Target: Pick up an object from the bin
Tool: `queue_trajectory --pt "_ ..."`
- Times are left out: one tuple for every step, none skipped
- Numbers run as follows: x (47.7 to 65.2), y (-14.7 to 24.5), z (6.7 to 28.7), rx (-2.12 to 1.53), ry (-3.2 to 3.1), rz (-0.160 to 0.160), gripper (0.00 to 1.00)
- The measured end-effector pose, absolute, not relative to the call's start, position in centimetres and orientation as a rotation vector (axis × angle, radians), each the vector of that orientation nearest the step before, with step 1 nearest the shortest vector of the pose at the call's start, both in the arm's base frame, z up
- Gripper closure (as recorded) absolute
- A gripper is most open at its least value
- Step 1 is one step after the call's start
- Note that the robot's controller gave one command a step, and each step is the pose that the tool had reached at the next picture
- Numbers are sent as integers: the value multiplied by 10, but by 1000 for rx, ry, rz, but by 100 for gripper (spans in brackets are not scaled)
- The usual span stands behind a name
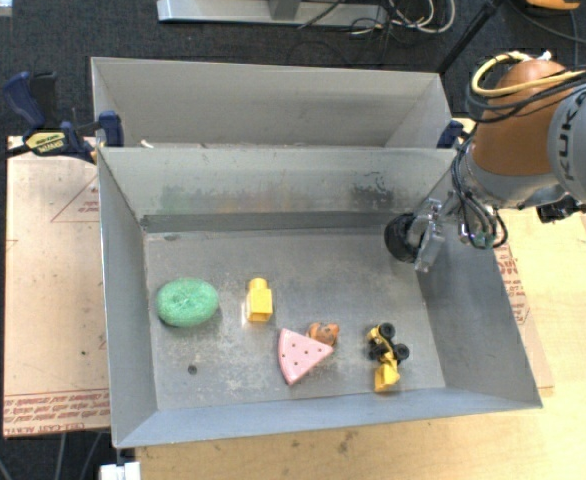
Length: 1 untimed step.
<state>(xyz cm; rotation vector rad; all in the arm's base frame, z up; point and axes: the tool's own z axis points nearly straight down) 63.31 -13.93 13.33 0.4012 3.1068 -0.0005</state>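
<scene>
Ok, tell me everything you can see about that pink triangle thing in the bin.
The pink triangle is a flat wedge, maybe foam, with small dark dots on top. It lies flat on the bin floor near the front wall, one corner pointing right. A small orange-brown piece touches its upper right edge.

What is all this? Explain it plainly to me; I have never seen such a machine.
This is one camera's picture, looking down into a grey metal bin. The orange and grey shape at right is a robot arm reaching in; its jaws hang by the bin's right wall, and I see nothing held between them. On the floor lie a green round pad, a small yellow block, a pink spotted wedge touching a small orange thing, and a yellow and black toy. It is to pick one up.
</scene>
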Motion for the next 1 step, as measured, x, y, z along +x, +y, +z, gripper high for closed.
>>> queue_trajectory --pt "634 -145 292 487 3093 -1 100"
